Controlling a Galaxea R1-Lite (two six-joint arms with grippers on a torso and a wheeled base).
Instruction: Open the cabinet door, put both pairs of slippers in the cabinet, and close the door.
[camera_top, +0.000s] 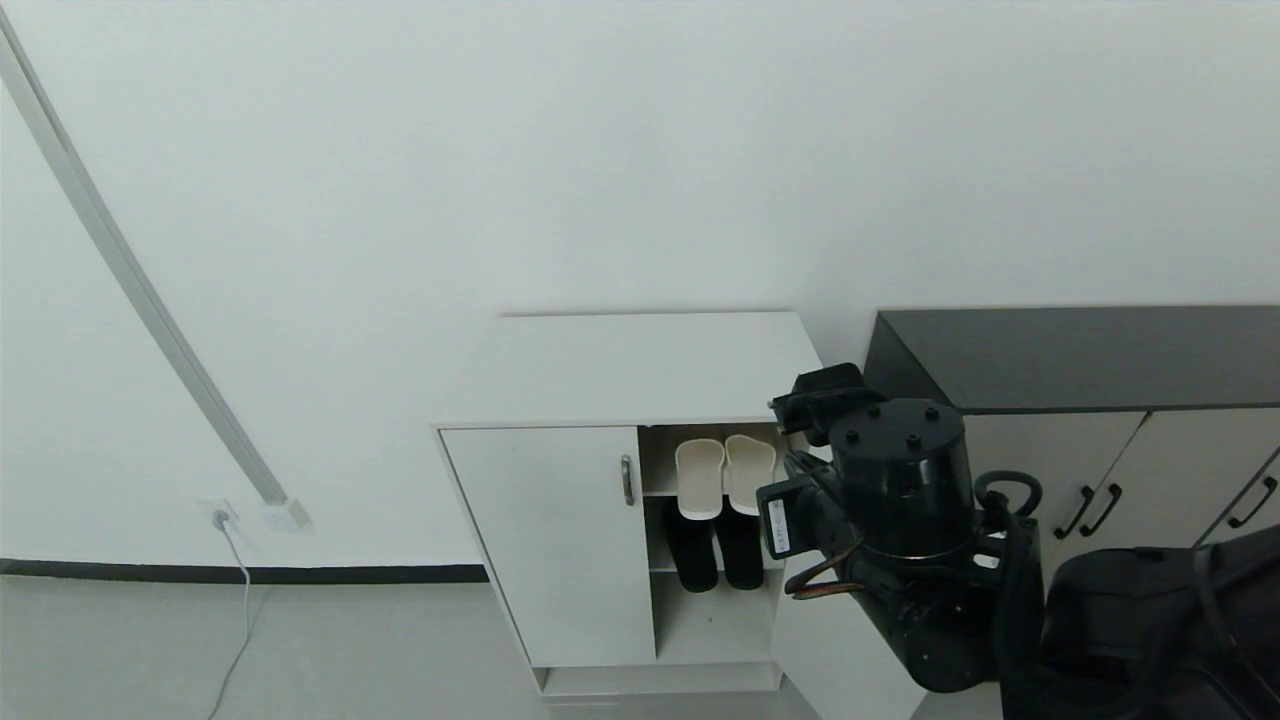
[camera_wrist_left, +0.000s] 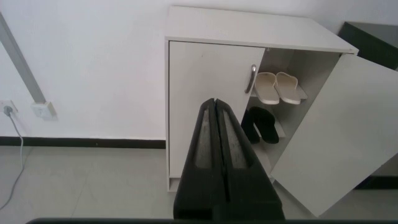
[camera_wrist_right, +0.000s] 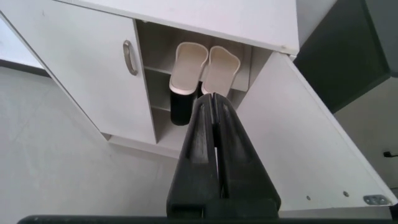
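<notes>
The white cabinet (camera_top: 650, 365) stands against the wall with its left door (camera_top: 550, 540) closed and its right door (camera_top: 835, 650) swung open. A white pair of slippers (camera_top: 725, 475) sits on the upper shelf. Below it, a black pair (camera_top: 715, 550) rests on the middle shelf. My right arm (camera_top: 900, 500) is beside the open door's inner face (camera_wrist_right: 298, 143). The right gripper (camera_wrist_right: 214, 99) is shut and holds nothing, pointing at the open compartment. My left gripper (camera_wrist_left: 214, 106) is shut and holds nothing, some way back from the closed door (camera_wrist_left: 208, 93), near its handle (camera_wrist_left: 252, 78).
A dark-topped cabinet (camera_top: 1080, 355) with black handles adjoins on the right, close behind the open door. A wall socket with a cable (camera_top: 222, 518) and a slanted conduit (camera_top: 130, 270) are at the left. Grey floor (camera_top: 350, 650) lies open in front of the closed door.
</notes>
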